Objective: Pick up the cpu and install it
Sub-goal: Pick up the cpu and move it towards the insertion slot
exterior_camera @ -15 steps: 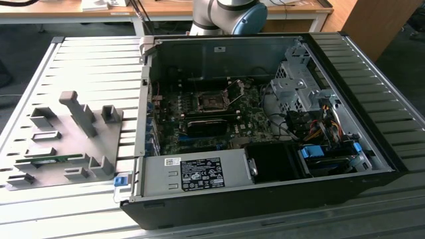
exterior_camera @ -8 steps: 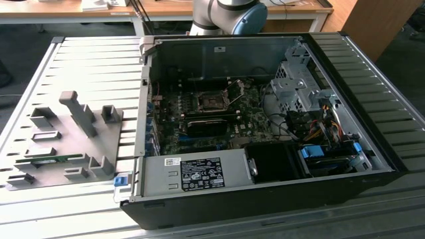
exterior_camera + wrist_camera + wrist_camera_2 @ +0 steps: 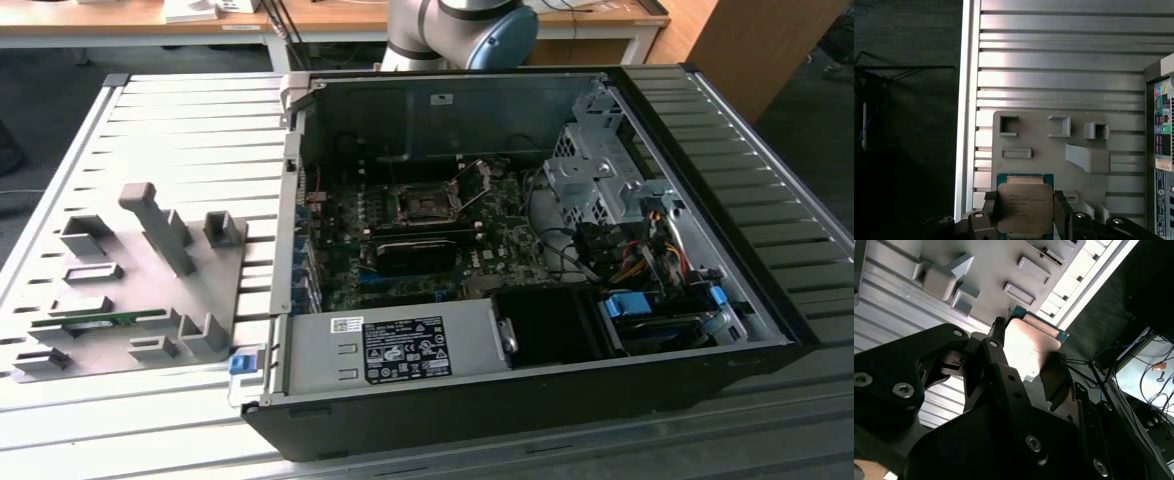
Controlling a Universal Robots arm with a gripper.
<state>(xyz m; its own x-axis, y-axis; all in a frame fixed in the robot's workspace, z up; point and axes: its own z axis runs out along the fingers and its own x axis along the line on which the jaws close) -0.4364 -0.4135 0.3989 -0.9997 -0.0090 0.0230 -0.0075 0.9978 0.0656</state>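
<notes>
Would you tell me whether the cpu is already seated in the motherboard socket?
No, in the first wrist view the cpu is gripped in the end effector over the grey fixture plate, outside the computer case.

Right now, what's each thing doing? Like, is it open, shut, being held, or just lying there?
gripper: shut on the cpu.
cpu: held up in the air, off the fixture plate.
fixture plate: lying flat on the table.
memory stick: resting in a slot on the fixture plate.
computer case: lying on its side, side panel off, insides open.
socket: looks empty, no chip in it.
</notes>
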